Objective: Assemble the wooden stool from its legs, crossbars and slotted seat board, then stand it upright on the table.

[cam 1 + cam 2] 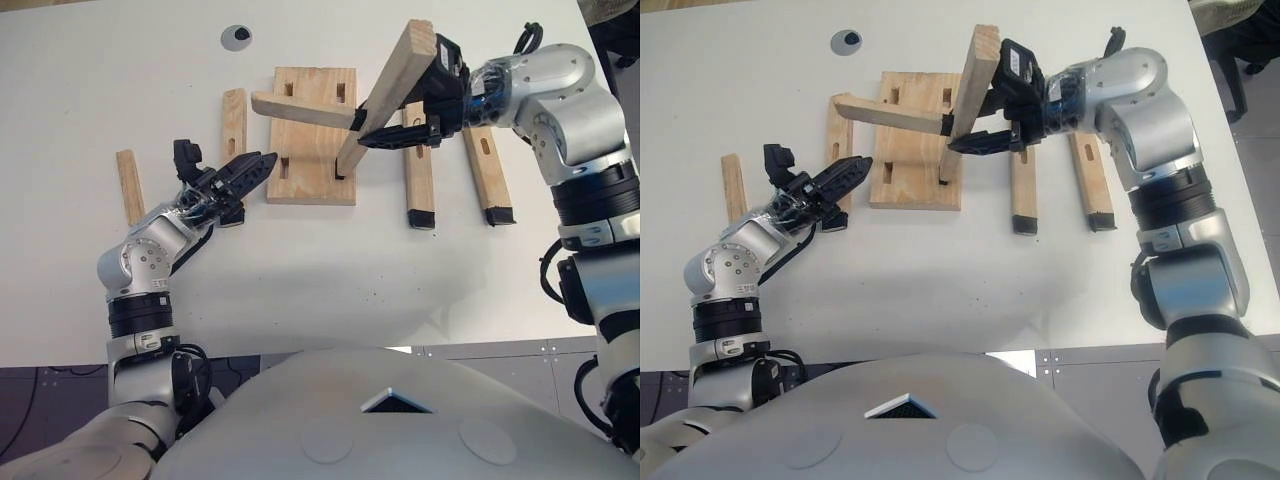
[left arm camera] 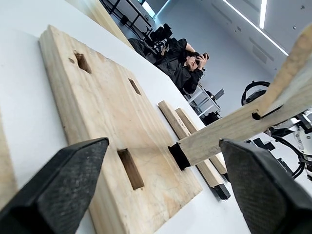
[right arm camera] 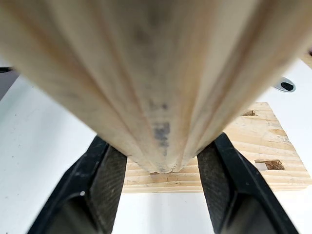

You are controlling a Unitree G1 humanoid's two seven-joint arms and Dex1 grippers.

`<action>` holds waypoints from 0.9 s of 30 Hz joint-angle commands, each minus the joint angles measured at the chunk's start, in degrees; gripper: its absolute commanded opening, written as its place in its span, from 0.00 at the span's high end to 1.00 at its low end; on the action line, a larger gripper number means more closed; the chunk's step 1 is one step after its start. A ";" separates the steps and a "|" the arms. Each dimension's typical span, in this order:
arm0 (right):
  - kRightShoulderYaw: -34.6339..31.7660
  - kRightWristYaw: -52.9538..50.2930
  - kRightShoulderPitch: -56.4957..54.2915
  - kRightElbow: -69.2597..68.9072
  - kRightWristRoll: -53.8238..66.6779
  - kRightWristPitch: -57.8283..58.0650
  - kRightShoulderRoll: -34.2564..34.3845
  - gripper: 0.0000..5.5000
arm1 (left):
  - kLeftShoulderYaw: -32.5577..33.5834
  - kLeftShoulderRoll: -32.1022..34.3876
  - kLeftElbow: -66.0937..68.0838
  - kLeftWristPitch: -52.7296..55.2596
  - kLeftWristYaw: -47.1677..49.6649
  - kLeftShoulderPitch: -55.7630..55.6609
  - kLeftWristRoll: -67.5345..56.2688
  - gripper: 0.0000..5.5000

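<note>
A smooth white worktop [image 1: 300,290] carries pale, unfinished wooden stool parts. The largest is the flat, squarish seat board [image 1: 310,165], which lies near the middle with its four rectangular slots facing up, ready to take legs. Above it the right jaws are clamped on a thick, square-edged leg [image 1: 405,65]. They hold it tilted, its dark-tipped lower end on the board beside a slot, apparently to seat it there. A thinner crossbar [image 1: 295,108] looks notched into that leg and juts out above the board. A second leg [image 1: 420,180] and a third leg [image 1: 490,175] lie flat just right of the board, each with an oblong slot and a black cap, probably waiting their turn. A fourth leg [image 1: 233,120] lies at the board's left edge, and a short bar [image 1: 130,185] lies farther left. The left jaws hover apart and empty beside the board's left edge, perhaps to steady it
</note>
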 commanded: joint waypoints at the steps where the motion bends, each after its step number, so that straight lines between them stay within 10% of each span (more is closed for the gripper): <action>1: 9.58 3.62 6.54 4.49 -11.33 3.92 -5.86 0.63 | 3.43 -0.36 0.04 -0.52 1.65 -0.07 -1.90 0.24; 16: 2.77 -1.13 19.83 -21.91 -0.27 8.63 -13.60 0.63 | 6.34 2.90 7.78 -0.80 1.98 -6.49 -0.35 0.24; 27: -8.28 -6.87 25.23 -29.91 0.82 12.11 -17.49 0.29 | 5.86 3.96 9.82 -1.40 1.55 -8.63 0.89 0.24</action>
